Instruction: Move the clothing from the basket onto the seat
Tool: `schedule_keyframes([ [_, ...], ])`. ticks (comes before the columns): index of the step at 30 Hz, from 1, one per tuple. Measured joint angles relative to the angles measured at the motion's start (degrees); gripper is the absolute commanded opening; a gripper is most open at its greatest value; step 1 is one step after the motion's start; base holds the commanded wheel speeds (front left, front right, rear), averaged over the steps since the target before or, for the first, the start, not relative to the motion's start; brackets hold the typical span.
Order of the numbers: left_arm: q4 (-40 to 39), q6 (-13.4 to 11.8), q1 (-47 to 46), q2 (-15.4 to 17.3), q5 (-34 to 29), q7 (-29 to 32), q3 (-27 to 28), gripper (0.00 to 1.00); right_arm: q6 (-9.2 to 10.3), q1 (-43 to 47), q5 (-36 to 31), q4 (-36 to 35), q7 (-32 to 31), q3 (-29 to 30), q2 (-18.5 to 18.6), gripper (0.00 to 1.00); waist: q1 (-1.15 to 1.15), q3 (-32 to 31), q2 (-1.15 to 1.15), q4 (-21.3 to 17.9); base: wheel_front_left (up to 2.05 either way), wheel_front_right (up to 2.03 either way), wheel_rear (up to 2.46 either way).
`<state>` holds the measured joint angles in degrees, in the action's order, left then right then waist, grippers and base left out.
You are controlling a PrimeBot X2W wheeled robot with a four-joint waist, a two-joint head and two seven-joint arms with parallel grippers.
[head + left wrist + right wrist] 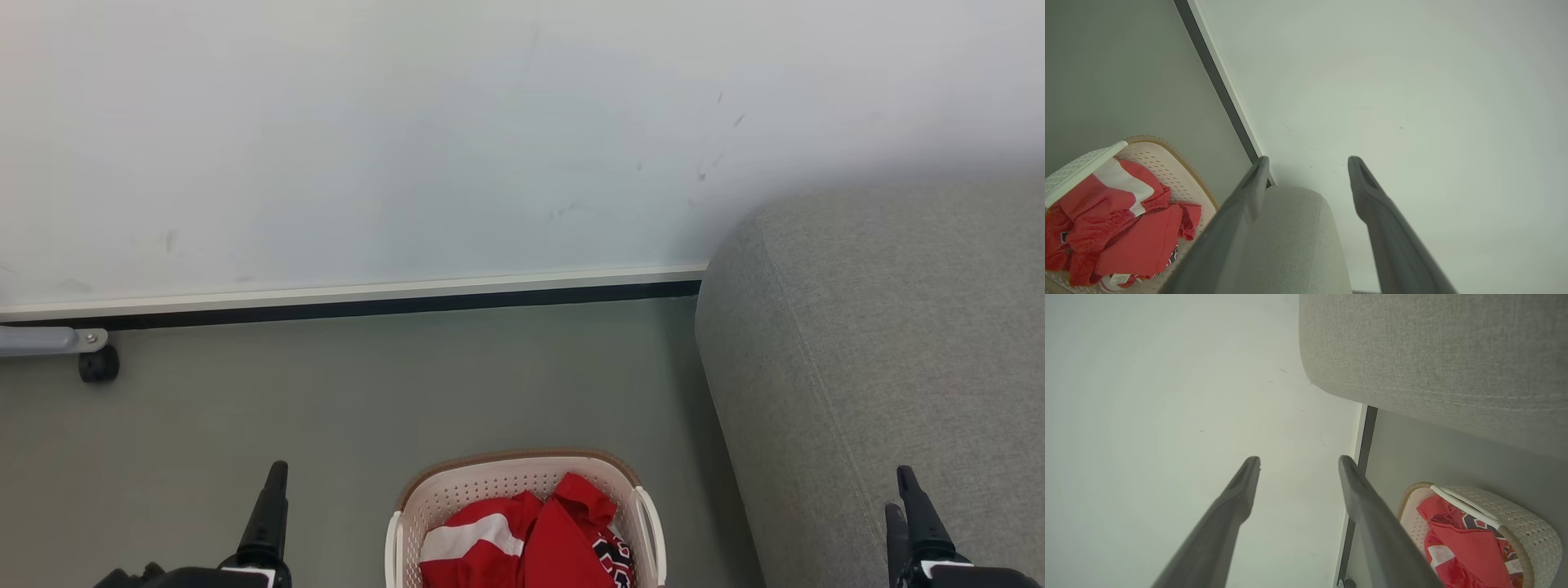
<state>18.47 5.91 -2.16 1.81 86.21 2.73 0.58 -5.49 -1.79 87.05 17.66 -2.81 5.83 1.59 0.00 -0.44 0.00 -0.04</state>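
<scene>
Parted and empty, the left gripper [1309,160] and right gripper [1299,458] are held either side of the laundry basket [457,490] on the floor [408,392] beside the grey seat [882,343], and since the red clothing [539,543] is bunched inside, a trailing piece could be dragged and dropped short.

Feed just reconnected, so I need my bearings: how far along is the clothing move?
Nothing looks done yet: the red clothing lies heaped in the basket, and the visible part of the seat carries no garment. Nothing is in hand: the left gripper and the right gripper are both open and empty, clear of the basket. Left: all of it, picking and placing.
</scene>
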Motion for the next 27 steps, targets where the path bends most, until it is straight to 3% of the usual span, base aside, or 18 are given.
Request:
schedule_keyframes([
  [13, -1.67, -2.46, -1.18, 0.04, -9.82, -2.60, -3.19, 1.00, 2.52, 0.13, -14.36, -3.70, 2.70, -3.52, 0.54, 1.00, 0.00, -0.33, 0.00, -0.06, 0.00, 0.00, 0.00],
  [27, -3.27, -4.50, -1.66, 1.81, -25.09, -5.44, -6.77, 1.00, 4.55, 0.82, -27.99, -6.21, 5.67, -7.49, 1.92, 1.00, 0.01, -0.55, 0.00, 0.13, 0.00, 0.00, 0.00],
])
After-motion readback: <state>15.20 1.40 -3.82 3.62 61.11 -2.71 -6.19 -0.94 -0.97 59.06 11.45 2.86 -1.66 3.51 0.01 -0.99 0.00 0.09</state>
